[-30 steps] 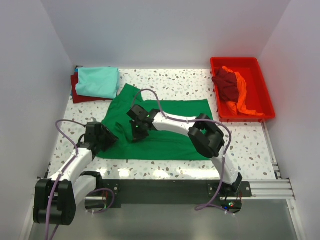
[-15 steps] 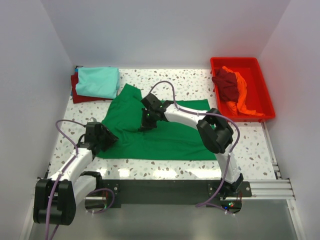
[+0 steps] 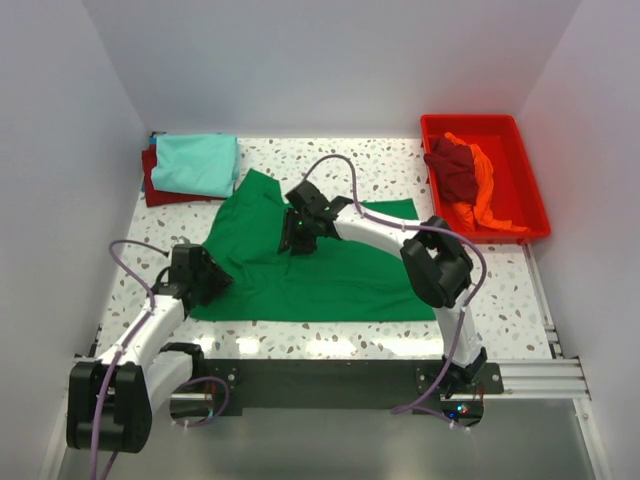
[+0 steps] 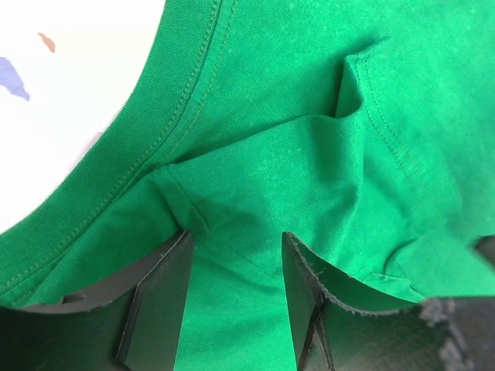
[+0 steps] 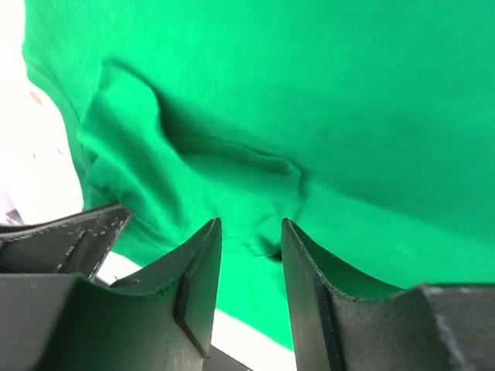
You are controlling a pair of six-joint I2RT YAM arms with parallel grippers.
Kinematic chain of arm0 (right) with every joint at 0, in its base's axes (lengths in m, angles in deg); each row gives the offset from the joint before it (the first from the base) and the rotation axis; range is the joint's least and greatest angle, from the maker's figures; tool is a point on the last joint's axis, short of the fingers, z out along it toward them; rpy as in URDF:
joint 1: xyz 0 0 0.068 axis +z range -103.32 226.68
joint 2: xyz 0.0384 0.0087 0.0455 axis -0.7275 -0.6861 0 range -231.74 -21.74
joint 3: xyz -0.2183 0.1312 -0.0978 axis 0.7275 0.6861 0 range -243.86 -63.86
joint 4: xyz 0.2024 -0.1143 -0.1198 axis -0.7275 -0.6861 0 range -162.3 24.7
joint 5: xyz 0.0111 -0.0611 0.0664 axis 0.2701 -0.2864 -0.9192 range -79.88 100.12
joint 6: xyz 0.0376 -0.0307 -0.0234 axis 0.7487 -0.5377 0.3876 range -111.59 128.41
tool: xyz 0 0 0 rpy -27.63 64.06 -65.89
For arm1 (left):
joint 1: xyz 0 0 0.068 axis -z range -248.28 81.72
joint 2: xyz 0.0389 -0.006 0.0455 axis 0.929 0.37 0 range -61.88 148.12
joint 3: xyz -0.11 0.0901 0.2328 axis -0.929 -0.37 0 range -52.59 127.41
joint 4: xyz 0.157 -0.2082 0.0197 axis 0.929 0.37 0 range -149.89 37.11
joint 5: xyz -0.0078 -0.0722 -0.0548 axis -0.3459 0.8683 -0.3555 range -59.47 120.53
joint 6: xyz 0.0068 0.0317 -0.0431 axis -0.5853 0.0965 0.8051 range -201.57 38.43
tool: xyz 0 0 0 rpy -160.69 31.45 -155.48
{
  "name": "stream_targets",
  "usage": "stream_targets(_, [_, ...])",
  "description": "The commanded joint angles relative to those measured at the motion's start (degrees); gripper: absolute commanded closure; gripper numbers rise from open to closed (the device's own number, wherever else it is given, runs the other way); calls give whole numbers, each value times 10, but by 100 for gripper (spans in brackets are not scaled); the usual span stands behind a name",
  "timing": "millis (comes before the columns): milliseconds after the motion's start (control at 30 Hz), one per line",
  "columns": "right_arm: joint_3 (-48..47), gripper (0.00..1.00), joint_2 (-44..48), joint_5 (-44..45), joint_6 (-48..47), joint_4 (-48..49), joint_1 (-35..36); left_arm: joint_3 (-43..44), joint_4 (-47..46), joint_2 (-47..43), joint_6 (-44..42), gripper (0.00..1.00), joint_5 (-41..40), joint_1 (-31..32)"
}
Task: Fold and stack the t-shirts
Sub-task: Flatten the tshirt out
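Observation:
A bright green t-shirt [image 3: 340,280] lies spread across the middle of the table, with wrinkles and a raised fold near its left side. My left gripper [image 3: 205,278] rests at the shirt's near left corner. In the left wrist view its jaws [image 4: 236,239] stand open, and green cloth [image 4: 309,116] lies in a fold between them. My right gripper [image 3: 297,232] hovers low over the shirt's far left part. Its jaws [image 5: 251,228] are open over a small bump of green cloth [image 5: 348,93]. A folded light teal t-shirt [image 3: 195,163] sits on a dark red one [image 3: 150,188] at the back left.
A red plastic tray [image 3: 480,121] stands at the back right and holds a crumpled dark red t-shirt [image 3: 455,165] and an orange one [image 3: 487,200]. White walls close in the table on three sides. The arm bases sit at the near edge.
My right gripper moved toward the back right, pulling the green cloth with it, then opened and let the cloth go. The left gripper stayed in place.

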Motion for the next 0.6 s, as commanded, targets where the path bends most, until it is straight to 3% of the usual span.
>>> stream_targets(0, [-6, 59, 61, 49, -31, -7, -20, 15, 79, -9, 2, 44, -44, -3])
stream_targets(67, [-20, 57, 79, 86, -58, -17, -20, 28, 86, -21, -1, 44, -50, -3])
stream_targets(267, [14, 53, 127, 87, -109, -43, -18, 82, 105, -34, -25, 40, -65, -2])
stream_targets(567, [191, 49, 214, 94, -117, -35, -59, 118, 73, -24, -32, 38, -61, 15])
